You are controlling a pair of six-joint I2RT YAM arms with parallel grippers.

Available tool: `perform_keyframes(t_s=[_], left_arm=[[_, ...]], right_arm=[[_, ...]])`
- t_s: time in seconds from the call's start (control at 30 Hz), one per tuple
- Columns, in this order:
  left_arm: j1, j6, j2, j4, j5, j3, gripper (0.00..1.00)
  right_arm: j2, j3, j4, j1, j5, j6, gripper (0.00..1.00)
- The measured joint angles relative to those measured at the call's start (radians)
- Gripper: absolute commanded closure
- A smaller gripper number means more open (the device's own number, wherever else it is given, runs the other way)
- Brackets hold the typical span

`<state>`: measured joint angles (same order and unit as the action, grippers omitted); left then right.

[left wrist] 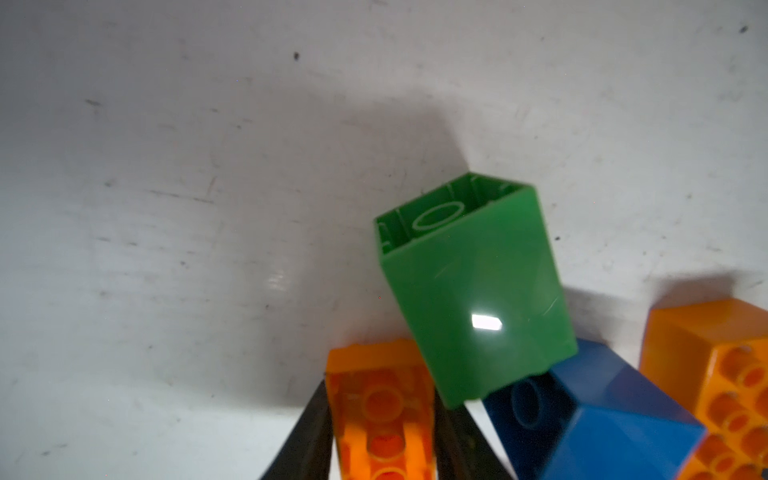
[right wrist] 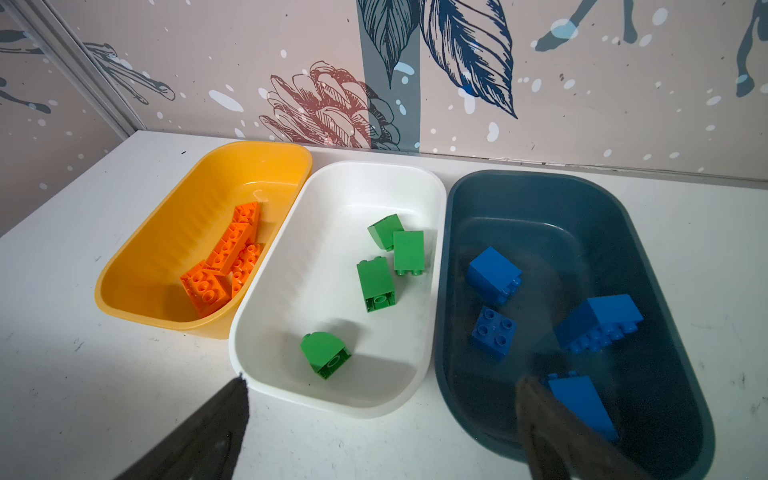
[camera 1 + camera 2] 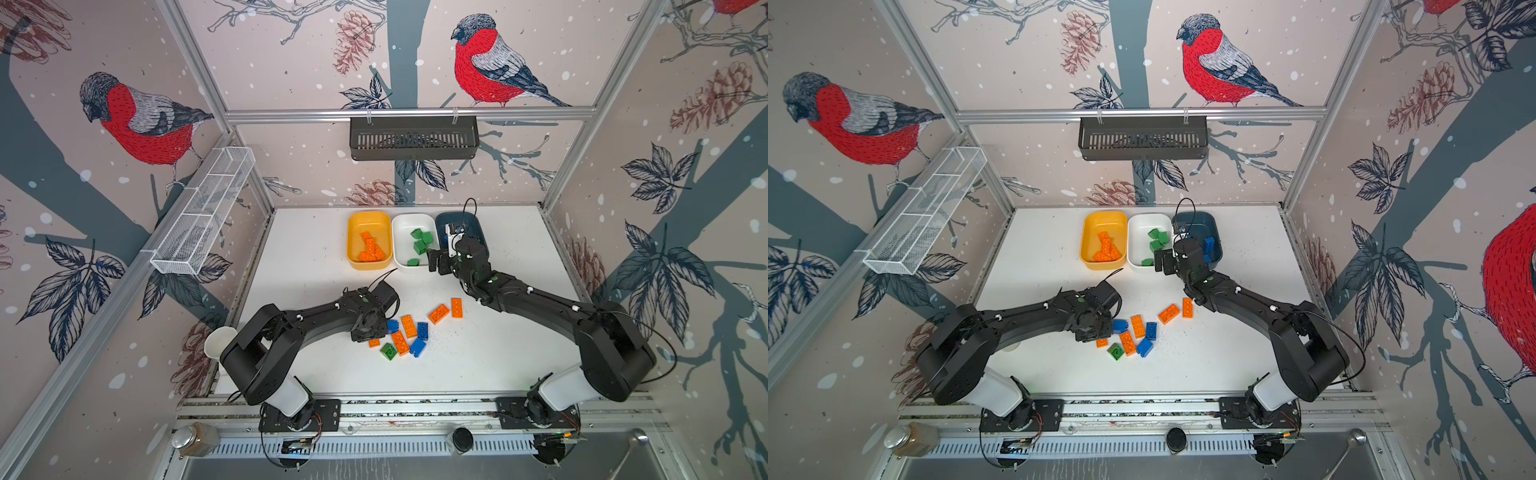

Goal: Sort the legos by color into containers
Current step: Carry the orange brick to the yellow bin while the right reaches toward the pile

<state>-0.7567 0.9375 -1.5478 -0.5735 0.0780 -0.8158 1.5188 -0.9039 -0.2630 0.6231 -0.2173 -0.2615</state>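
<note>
My left gripper [image 3: 371, 333] [image 1: 380, 392] is down at the left edge of the loose legos and shut on a small orange lego [image 1: 380, 415]. Touching that lego lies a green lego [image 1: 473, 291], with a blue one [image 1: 594, 415] beside it and a long orange one [image 3: 409, 325] beyond the blue. Two more orange legos [image 3: 439, 313] lie apart to the right. At the back stand the yellow container [image 2: 124, 257] with orange legos, the white container [image 2: 266, 332] with green ones and the teal container [image 2: 457, 232] with blue ones. My right gripper [image 3: 438, 262] [image 2: 382, 380] hangs open and empty over the near ends of the white and teal containers.
A white wire mesh tray [image 3: 203, 212] hangs on the left wall. A black slotted basket [image 3: 413, 137] hangs on the back rail. A white mug [image 3: 218, 343] stands by the left arm's base, and a glass jar [image 3: 191, 440] sits at the front rail.
</note>
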Motion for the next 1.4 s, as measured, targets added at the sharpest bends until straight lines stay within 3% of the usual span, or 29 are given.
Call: perform_keyframes(t_s=[0.23, 0.57, 0.9, 1.13, 1.3, 1.4], left_arm=[[0.027, -0.020, 0.077, -0.040, 0.076, -0.059, 0.66], [0.200, -0.117, 0.113, 0.043, 0.165, -0.202, 0.66], [0.319, -0.268, -0.118, 0.251, 0.189, -0.477, 0.66], [0.371, -0.336, -0.350, 0.279, 0.171, -0.702, 0.65], [0.396, -0.362, -0.473, 0.272, 0.154, -0.838, 0.60], [0.400, -0.372, -0.522, 0.257, 0.148, -0.901, 0.47]], right_arm=[[-0.003, 0.006, 0.010, 0.006, 0.001, 0.005, 0.00], [-0.034, 0.069, 0.055, 0.052, 0.002, 0.004, 0.01], [-0.043, 0.111, 0.113, 0.142, 0.050, -0.003, 0.01], [-0.063, 0.142, 0.171, 0.171, 0.125, -0.003, 0.00], [-0.064, 0.153, 0.227, 0.187, 0.173, -0.026, 0.02], [-0.063, 0.164, 0.263, 0.189, 0.171, -0.077, 0.05]])
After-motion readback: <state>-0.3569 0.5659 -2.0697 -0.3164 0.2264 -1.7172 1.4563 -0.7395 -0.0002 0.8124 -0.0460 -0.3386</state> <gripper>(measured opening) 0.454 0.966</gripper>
